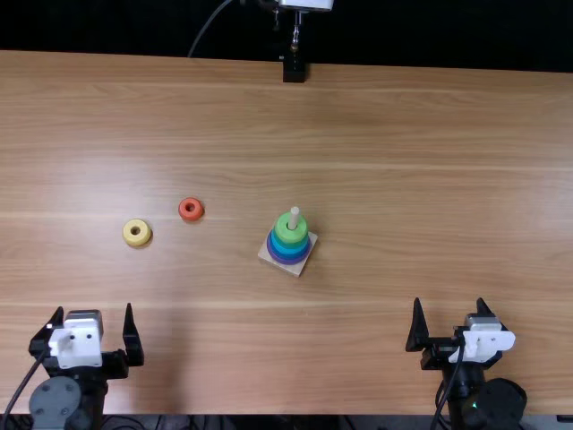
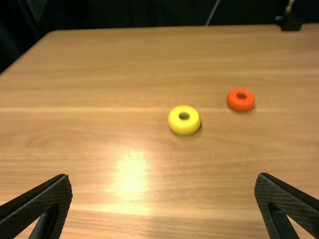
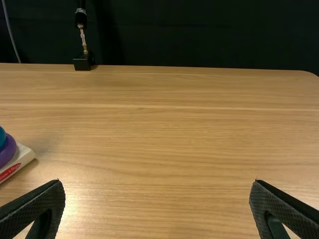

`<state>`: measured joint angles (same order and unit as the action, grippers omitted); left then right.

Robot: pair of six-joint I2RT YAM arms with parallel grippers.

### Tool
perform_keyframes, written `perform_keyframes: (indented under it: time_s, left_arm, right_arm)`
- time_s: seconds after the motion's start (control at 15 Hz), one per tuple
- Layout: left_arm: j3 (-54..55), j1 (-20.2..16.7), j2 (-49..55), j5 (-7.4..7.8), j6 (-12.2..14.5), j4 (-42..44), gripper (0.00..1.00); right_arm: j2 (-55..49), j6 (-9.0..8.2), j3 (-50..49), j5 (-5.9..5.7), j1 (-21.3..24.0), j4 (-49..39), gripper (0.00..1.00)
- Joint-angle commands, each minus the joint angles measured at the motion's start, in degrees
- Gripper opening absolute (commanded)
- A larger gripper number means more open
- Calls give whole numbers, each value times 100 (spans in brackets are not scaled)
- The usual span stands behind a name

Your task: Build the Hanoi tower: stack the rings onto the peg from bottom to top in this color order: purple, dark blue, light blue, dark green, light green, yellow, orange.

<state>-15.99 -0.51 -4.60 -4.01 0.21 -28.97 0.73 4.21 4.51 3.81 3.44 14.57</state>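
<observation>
1. Near the middle of the wooden table, we see the square base lying at an angle, one corner pointing roughly toward the near edge, with the peg standing upright on it.
2. Around the peg we find the stack: a purple ring lowest, blue above it, and a light green ring on top, the peg's tip rising through its hole. We cannot tell whether a darker green is hidden beneath.
3. Left of the base, we have the orange ring lying flat on the wood, well apart from the stack.
4. Farther left and a little closer to us lies the yellow ring, also flat, near the orange one but not touching it.
5. By the near edge on the left, our left gripper has its two fingers spread wide.
6. By the near edge on the right, our right gripper is spread wide too.
7. At the far edge, we see a black block beneath a metal rod.
</observation>
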Motion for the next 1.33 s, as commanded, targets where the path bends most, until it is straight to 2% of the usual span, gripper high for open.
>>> perform_keyframes:
  time_s: [0.0, 0.07, 0.13, 0.27, 0.47, 0.53, 0.67, 0.73, 0.8, 0.87, 0.93, 1.27]
  left_arm:
    - [-669, -72, -507, 464, 53, -161, 100]
    - [-1161, -80, -832, 580, 74, -225, 100]
    - [-1741, -107, -1078, 591, 74, -225, 100]
    - [-2541, -160, -1895, 580, 85, -214, 100]
    - [-4079, -581, -3381, 517, 21, -446, 100]
    - [-4615, -634, -3882, 591, 53, -900, 100]
    - [-5608, -652, -4919, 591, 74, -2070, 100]
    - [-5916, -661, -5464, 654, 74, -2587, 100]
    - [-6074, -661, -5974, 897, 64, -2956, 100]
    - [-6136, -661, -6439, 1255, 64, -3178, 100]
    - [-6144, -652, -6826, 1477, 43, -3231, 100]
    - [-6223, -573, -8663, 1392, 95, -3146, 100]
  right_arm:
    - [-73, 1, -355, -12, 86, 406, 100]
    - [-73, 1, -355, -12, 86, 406, 100]
    - [-73, 1, -355, -12, 86, 406, 100]
    - [-73, 1, -355, -12, 86, 406, 100]
    - [-73, 1, -355, -12, 86, 406, 100]
    - [-73, 1, -355, -12, 86, 406, 100]
    - [-73, 1, -355, -12, 86, 406, 100]
    - [-73, 1, -355, -12, 86, 406, 100]
    - [-73, 1, -355, -12, 86, 406, 100]
    - [-73, 1, -355, -12, 86, 406, 100]
    - [-73, 1, -355, -12, 86, 406, 100]
    - [-73, 12, -355, -12, 86, 406, 100]
